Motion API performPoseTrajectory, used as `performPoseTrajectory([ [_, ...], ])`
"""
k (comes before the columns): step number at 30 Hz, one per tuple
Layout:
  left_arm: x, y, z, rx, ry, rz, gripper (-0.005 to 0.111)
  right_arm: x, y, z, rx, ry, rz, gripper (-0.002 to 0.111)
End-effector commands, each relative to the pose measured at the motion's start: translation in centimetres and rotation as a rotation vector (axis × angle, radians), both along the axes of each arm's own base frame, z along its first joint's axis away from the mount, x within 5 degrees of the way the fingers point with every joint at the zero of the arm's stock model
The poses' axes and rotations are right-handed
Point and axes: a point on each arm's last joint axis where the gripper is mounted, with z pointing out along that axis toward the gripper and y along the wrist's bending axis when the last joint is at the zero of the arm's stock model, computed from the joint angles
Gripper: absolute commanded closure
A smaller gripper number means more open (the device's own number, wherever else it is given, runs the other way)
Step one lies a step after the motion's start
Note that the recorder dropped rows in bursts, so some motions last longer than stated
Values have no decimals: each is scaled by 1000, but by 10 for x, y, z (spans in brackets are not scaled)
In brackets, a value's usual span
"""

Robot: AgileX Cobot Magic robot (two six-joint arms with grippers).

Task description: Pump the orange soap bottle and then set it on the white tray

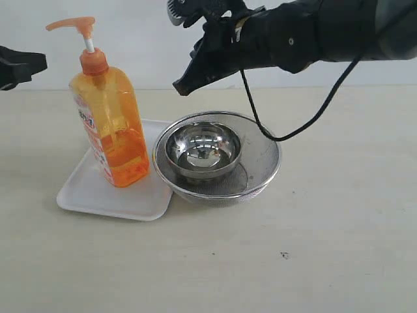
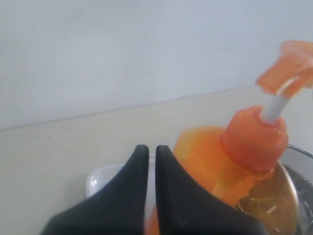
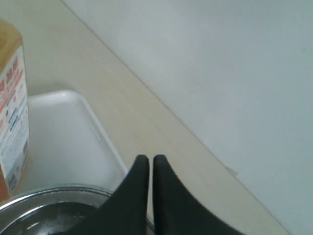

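The orange soap bottle stands upright on the white tray, its orange pump head raised on the white stem. In the left wrist view the bottle shows close beside my left gripper, which is shut with nothing in it. In the exterior view that left gripper sits at the left edge, apart from the bottle. My right gripper hangs above the table right of the bottle, shut and empty. The right wrist view shows it over the tray's rim, with the bottle's label at the side.
A round steel bowl sits inside a mesh strainer, touching the tray's right side. The strainer rim also shows in the right wrist view. A black cable hangs from the right arm over the strainer.
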Motion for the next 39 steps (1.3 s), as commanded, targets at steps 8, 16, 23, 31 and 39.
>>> performPoseTrajectory([
  [8, 1, 7, -17, 27, 27, -65, 102, 1, 24, -20, 37, -74, 57, 108],
  [16, -5, 4, -25, 46, 73, -104, 102, 1, 37, -34, 122, -43, 50, 108],
  [23, -7, 2, -26, 21, 74, -121, 102, -22, 65, -37, 87, -64, 158, 108],
  [31, -1, -8, -41, -29, 105, -166, 102, -27, 70, -37, 87, -64, 174, 108],
  [39, 7, -9, -52, -16, 99, -109, 102, -27, 68, -42, 66, -16, 159, 108],
])
